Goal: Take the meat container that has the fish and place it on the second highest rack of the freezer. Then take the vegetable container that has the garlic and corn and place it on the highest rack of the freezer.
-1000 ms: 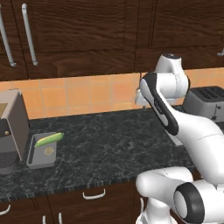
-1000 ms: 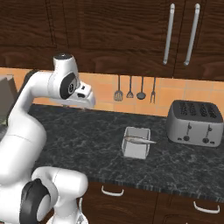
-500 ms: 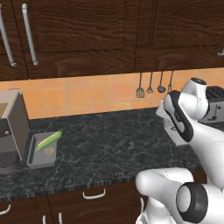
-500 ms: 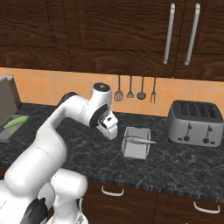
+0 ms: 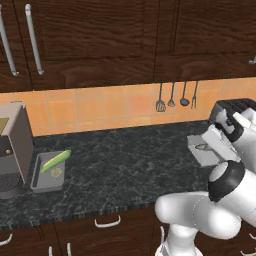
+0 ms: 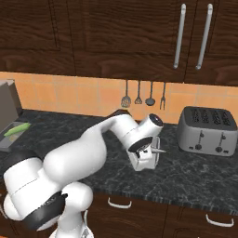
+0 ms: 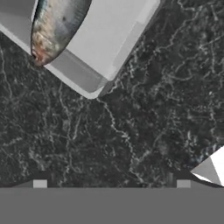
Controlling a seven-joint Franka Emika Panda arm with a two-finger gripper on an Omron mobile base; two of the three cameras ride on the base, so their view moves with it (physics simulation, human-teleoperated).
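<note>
Our gripper (image 7: 111, 183) hangs with its fingers spread apart over bare dark counter (image 7: 131, 113), holding nothing, just short of the corner of the meat container (image 7: 105, 43). The fish (image 7: 57, 26) lies in that tray, its end poking over the rim. From the right base view, our hand sits right against the meat container (image 6: 148, 158), with the toaster (image 6: 207, 131) beside it. The vegetable container (image 5: 48, 172), carrying the corn (image 5: 56, 161) and the garlic (image 5: 56, 172), rests well apart from the fish tray, next to a grey appliance (image 5: 14, 150).

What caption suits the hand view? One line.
Fingers hover over dark counter, near the fish tray's corner.
</note>
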